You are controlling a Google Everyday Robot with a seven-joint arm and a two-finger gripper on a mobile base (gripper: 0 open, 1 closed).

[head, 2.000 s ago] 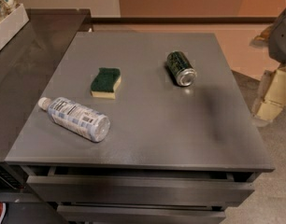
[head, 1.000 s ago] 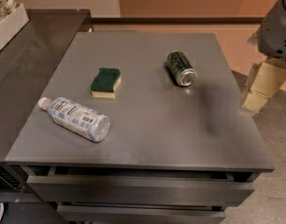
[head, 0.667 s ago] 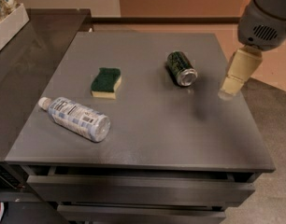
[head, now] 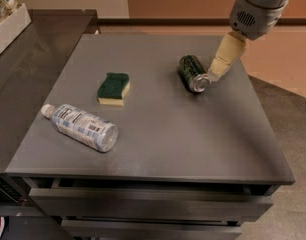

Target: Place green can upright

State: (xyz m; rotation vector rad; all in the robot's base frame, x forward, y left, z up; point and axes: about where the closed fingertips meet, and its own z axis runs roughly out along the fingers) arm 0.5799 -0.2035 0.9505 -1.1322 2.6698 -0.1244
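Note:
The green can [head: 192,72] lies on its side at the back right of the grey table top [head: 158,134], its shiny silver end facing the front right. My gripper [head: 219,66] hangs from the grey arm at the upper right. Its cream fingers point down and left, with the tip just right of the can's silver end, well above it and not touching it.
A green-and-yellow sponge [head: 113,88] lies left of the can. A clear plastic bottle [head: 80,127] lies on its side at the front left. A dark counter [head: 28,74] adjoins the table on the left, with a white box [head: 8,26] at its far end.
My gripper has swung in from beyond the table's right edge, up and to the left, to the can's right side. The can, sponge and bottle have not moved.

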